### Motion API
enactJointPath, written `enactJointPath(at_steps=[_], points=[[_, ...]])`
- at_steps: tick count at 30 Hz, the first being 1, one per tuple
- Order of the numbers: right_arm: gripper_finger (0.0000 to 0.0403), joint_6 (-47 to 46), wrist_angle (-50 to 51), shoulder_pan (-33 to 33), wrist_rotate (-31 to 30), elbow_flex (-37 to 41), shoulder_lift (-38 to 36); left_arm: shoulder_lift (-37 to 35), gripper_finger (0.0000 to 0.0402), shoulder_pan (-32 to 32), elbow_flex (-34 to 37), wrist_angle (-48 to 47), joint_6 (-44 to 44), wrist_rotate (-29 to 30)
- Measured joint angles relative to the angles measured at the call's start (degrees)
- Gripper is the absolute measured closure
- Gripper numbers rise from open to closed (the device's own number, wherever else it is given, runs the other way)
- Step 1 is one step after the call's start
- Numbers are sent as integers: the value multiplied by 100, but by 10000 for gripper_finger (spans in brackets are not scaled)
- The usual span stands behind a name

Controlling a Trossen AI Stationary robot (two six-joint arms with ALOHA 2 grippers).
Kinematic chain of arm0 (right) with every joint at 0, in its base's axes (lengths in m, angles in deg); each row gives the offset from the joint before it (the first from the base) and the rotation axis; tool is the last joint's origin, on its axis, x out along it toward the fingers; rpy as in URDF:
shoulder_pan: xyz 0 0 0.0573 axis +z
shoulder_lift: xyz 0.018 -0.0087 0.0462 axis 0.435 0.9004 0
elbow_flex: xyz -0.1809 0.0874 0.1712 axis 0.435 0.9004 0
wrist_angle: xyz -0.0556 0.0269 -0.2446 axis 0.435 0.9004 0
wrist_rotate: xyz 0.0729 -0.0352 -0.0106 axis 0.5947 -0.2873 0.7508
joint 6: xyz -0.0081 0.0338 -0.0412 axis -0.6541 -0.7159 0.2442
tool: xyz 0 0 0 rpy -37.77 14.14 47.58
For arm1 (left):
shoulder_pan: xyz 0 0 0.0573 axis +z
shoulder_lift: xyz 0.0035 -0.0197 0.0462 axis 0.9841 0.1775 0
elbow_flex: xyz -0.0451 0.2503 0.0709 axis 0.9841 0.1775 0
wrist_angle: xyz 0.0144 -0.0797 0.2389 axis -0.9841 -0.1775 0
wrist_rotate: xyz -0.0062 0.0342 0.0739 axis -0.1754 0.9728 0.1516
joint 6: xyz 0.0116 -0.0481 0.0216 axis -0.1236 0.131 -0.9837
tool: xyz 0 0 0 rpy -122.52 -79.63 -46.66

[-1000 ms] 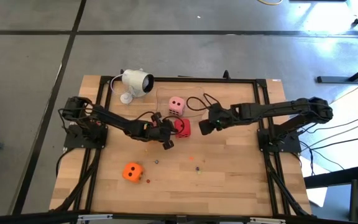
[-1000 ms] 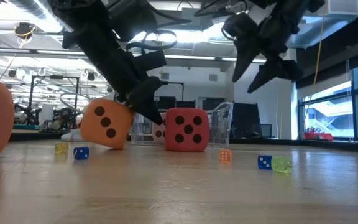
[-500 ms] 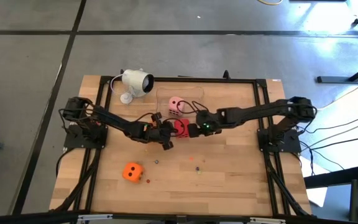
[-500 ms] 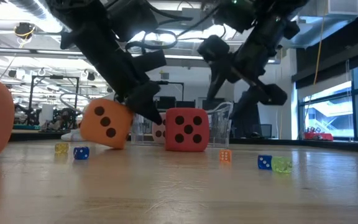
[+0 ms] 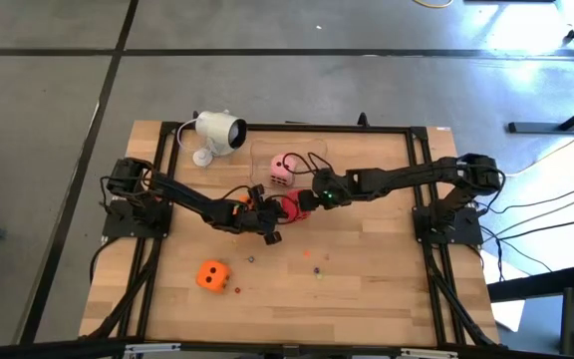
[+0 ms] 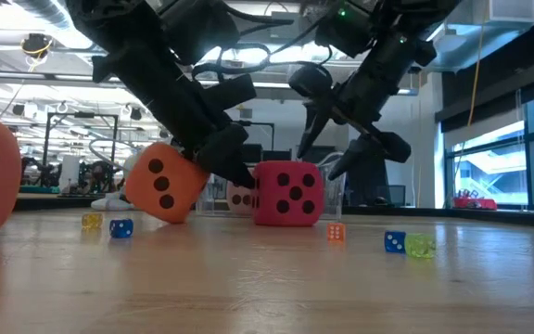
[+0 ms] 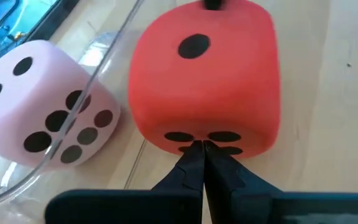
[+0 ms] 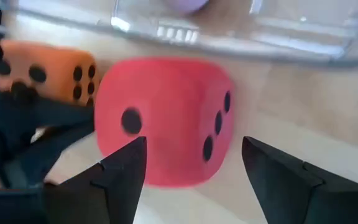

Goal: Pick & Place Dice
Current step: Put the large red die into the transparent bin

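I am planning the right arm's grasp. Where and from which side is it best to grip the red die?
Probably by two opposite flat side faces of the red die, descending from above. The right gripper is open but still above its right side, not yet around it. The left gripper, shut, touches one face, and an orange die sits close beside.

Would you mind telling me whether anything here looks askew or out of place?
Yes: one orange die sits tilted on an edge, leaning under the left arm beside the red die. The left gripper is shut, its tip pressed against the red die, while the open right gripper hovers over its right side.
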Motion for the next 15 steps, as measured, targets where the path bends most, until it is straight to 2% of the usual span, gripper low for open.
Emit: enactJointPath(at_steps=[6,15], points=[[140,223,-2,-148,-318,0,0,4,400,-103,4,35,-35,23],[139,221,-198,-175,-438,0,0,5,400,-103,8,80,-45,25]])
